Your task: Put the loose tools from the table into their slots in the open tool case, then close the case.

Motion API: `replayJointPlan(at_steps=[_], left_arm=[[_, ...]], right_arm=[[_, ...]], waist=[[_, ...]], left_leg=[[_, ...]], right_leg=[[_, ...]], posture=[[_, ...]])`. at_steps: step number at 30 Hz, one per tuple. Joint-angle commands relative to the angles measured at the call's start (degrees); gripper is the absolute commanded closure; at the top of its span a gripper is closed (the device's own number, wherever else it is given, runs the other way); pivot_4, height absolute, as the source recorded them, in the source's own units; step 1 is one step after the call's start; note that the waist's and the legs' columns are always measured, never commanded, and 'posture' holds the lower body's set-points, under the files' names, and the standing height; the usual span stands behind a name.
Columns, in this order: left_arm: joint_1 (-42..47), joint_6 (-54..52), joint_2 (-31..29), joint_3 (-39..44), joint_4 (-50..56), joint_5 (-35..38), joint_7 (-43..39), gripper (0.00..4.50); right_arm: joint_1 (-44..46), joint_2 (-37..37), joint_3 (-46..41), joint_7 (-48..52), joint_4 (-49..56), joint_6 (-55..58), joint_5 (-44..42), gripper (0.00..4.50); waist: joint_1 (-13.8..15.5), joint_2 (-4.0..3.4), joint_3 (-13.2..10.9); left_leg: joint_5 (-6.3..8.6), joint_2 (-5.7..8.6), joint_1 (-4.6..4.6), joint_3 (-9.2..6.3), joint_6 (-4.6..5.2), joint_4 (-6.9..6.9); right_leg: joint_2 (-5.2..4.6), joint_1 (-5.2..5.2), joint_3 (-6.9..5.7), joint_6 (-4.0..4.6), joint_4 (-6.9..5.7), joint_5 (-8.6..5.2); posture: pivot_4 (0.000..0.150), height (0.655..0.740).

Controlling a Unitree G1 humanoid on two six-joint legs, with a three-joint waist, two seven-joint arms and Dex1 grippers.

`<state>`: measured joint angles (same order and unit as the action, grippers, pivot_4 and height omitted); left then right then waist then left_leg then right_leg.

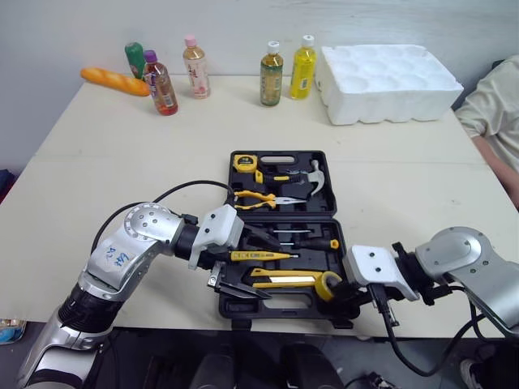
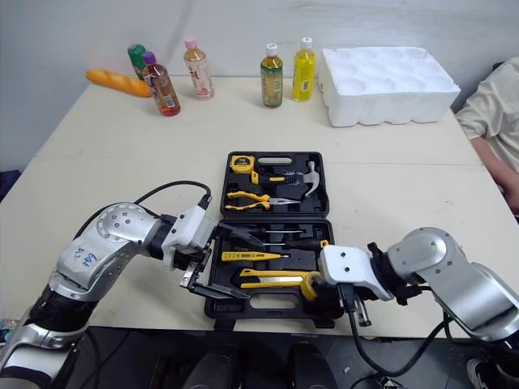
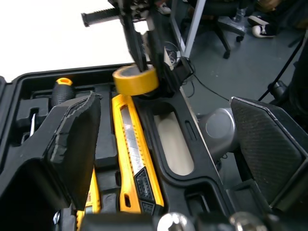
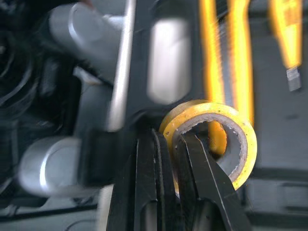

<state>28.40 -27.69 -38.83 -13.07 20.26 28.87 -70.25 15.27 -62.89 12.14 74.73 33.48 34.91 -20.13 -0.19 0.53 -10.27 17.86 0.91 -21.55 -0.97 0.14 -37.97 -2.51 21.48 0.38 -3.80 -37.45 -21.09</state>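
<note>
From the head camera, your case [image 1: 292, 305] lies open in the middle of the table [image 1: 97, 178], with the lid half farther from you. The tape measure [image 1: 245, 162], hammer [image 1: 312, 177] and pliers [image 1: 259, 197] sit in the lid half. The screwdriver [image 1: 312, 243], tester [image 1: 259, 256] and knife [image 1: 284, 280] sit in the near half. Your left gripper [image 1: 250, 264] hangs over the case's near left corner, spread wide and holding nothing. Your right gripper [image 1: 340, 290] is at the case's near right corner, clamped on the tape [image 1: 328, 284]. The tape is inside the case, against the knife's end. Bottles [image 1: 272, 74] and a foam tray [image 1: 389, 81] stand well beyond the case, and a person's sleeve [image 1: 491, 105] shows off the case's right side.

On your left wrist camera, one finger [image 3: 72, 139] is over the case's tool slots and the other [image 3: 269, 144] is out past the case's front wall, with nothing between them.

On your right wrist camera, one finger [image 4: 202, 178] passes through the tape's hole and the other [image 4: 144, 178] lies outside it, pinching the tape's wall. You cannot tell whether the tape is seated in its slot in the case.
</note>
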Motion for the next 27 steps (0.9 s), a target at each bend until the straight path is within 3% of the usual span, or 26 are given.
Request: replayJointPlan(at_steps=[1,7,10,16,23,27], left_arm=[[0.40,0.70,-0.10,0.12,2.00,-0.11,-0.17,0.00],[0.95,0.80,0.60,-0.23,1.98,-0.29,0.28,0.00],[1.49,0.76,0.78,-0.15,1.72,-0.32,0.25,0.00],[1.79,1.08,0.55,0.03,1.14,-0.34,-0.13,0.00],[2.51,1.45,1.00,-0.32,0.18,-0.53,-0.45,0.00],[2.83,1.99,0.99,-0.32,-0.73,-0.84,-1.03,0.00]], right_arm=[[-0.94,-0.78,-0.02,0.11,1.71,-1.19,0.38,4.47],[-2.22,0.06,2.21,-0.97,0.62,-2.87,2.67,4.47],[-3.27,-1.78,0.47,0.31,1.36,-2.77,1.67,3.30],[-3.61,-1.74,-9.36,-0.22,4.08,0.45,-7.57,0.43],[-10.07,6.51,-12.27,-3.00,-1.15,-9.49,-7.96,0.43],[-12.65,13.34,-11.89,-5.52,-4.12,-15.87,-6.77,2.23]], waist=[[-0.08,0.00,0.00],[-0.04,0.00,0.00],[0.08,0.00,0.00],[0.10,0.01,0.00],[0.12,0.03,-0.01],[0.07,0.05,-0.01]], left_leg=[[0.00,0.00,0.01,0.00,0.00,0.00],[0.00,-0.01,0.02,-0.01,0.00,0.01],[0.00,-0.01,0.03,-0.02,0.00,0.01],[0.01,-0.01,0.00,-0.01,0.01,0.01],[0.01,-0.01,0.00,-0.01,0.02,0.01],[0.00,0.00,0.02,0.01,0.00,-0.01]], right_leg=[[0.01,0.00,0.00,0.00,-0.01,0.00],[0.04,0.00,0.00,0.00,-0.02,0.00],[0.04,-0.01,-0.01,0.00,-0.02,0.00],[0.02,-0.01,-0.01,0.00,0.02,0.00],[0.04,-0.03,-0.02,0.00,0.01,0.00],[0.05,-0.02,0.01,0.00,-0.06,0.00]], posture=[[0.150,0.7400],[0.150,0.7400],[0.150,0.7400],[0.150,0.7400],[0.150,0.7400],[0.150,0.7400]])
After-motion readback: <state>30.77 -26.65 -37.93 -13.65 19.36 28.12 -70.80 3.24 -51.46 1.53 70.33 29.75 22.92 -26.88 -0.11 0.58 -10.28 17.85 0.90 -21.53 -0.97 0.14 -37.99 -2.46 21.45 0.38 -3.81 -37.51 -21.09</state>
